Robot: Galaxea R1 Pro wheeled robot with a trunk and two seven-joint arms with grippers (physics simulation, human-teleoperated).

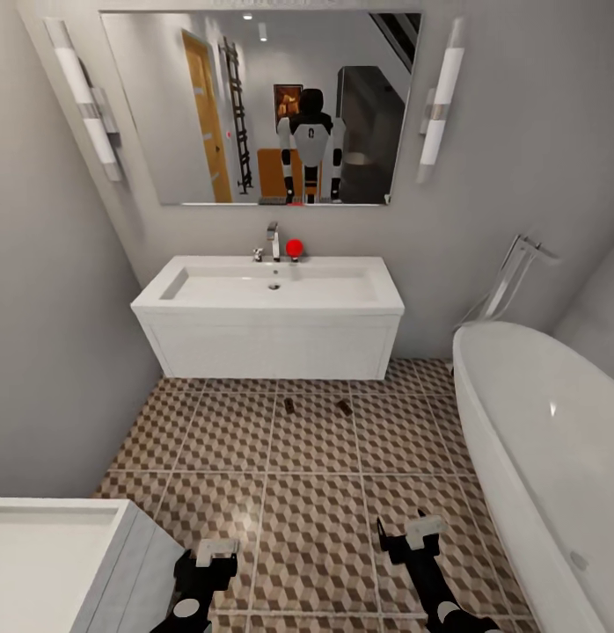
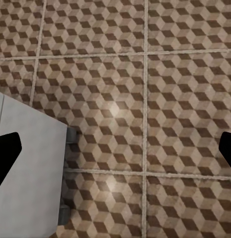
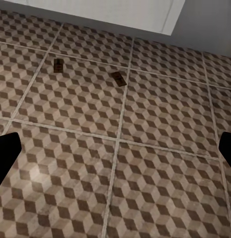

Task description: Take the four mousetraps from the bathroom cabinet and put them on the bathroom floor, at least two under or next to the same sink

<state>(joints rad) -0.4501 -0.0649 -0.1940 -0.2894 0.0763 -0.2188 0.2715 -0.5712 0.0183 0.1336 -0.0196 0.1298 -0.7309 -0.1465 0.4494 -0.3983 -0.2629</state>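
On the bathroom floor [image 1: 316, 492], just in front of the white vanity, two mousetraps were seen lying flat on the cube-patterned tiles. The left mousetrap [image 1: 288, 405] and the right mousetrap [image 1: 344, 407] lay near each other but apart, both on the same tile, close to the foot of the unit. In the right wrist view the same pair was seen, one mousetrap [image 3: 58, 65] lengthwise and the other [image 3: 117, 78] turned at an angle, with the white vanity front beyond them.

The bathroom sink [image 1: 272, 286] was set against the far wall, with a chrome tap [image 1: 273, 241] and a small red object [image 1: 294, 248] at its back edge. A mirror [image 1: 254, 105] was mounted above it, in which the robot and an orange-brown piece of furniture behind it were reflected. A white bathtub [image 1: 536, 440] was seen at the right, and the corner of another white unit [image 1: 69, 554] at the lower left.

The left gripper [image 1: 210, 563] and the right gripper [image 1: 411, 538] were held low over bare tiles; both were spread wide and empty.
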